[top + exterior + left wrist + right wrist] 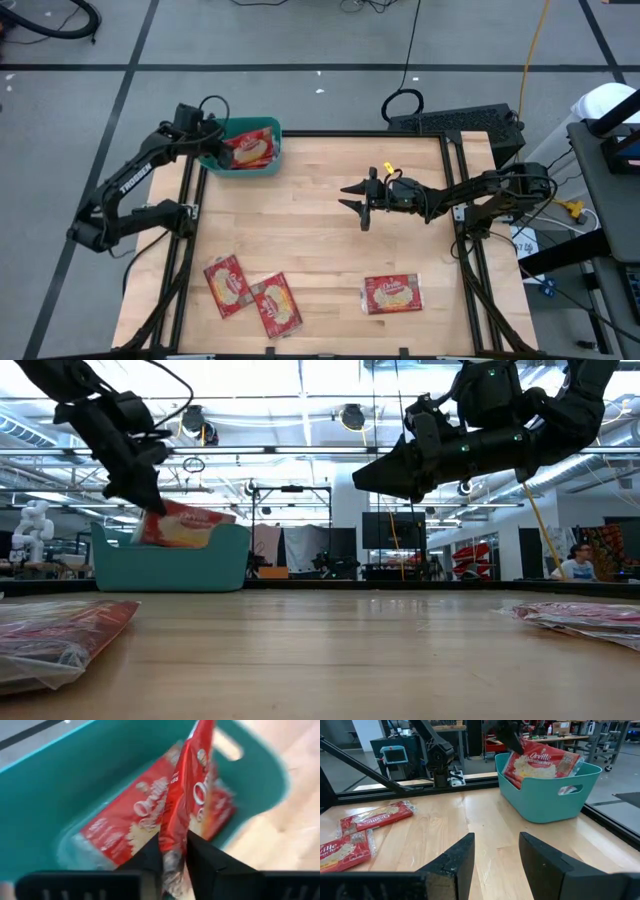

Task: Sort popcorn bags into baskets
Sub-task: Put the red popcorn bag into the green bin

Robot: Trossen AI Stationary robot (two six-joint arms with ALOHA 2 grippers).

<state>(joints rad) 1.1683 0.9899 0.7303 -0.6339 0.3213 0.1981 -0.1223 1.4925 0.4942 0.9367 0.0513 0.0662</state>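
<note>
A teal basket (pixel 274 160) stands at the table's far left corner. My left gripper (pixel 173 855) is over it, shut on a red popcorn bag (pixel 189 780) that pokes above the basket's rim (pixel 170 535). Another red bag (pixel 130 820) lies flat on the basket's floor beneath. My right gripper (pixel 360 205) hovers open over the middle right of the table, holding nothing. Three more bags (pixel 227 285), (pixel 277 305), (pixel 392 293) lie flat near the table's front edge. My left gripper pinches one end of the bag (pixel 172 847) between its two fingers. The fingers slant down from the basket's left side. The bag stands edge-on and tilted, its lower part inside the basket walls (pixel 540 767); whether it rests on anything there is hidden.
A dark frame rail (pixel 330 137) runs along the table's far edge and down both sides. Bare wood lies between the basket and the bags at the front. A keyboard (pixel 455 120) sits beyond the far right corner. A person (pixel 575 565) is in the room behind.
</note>
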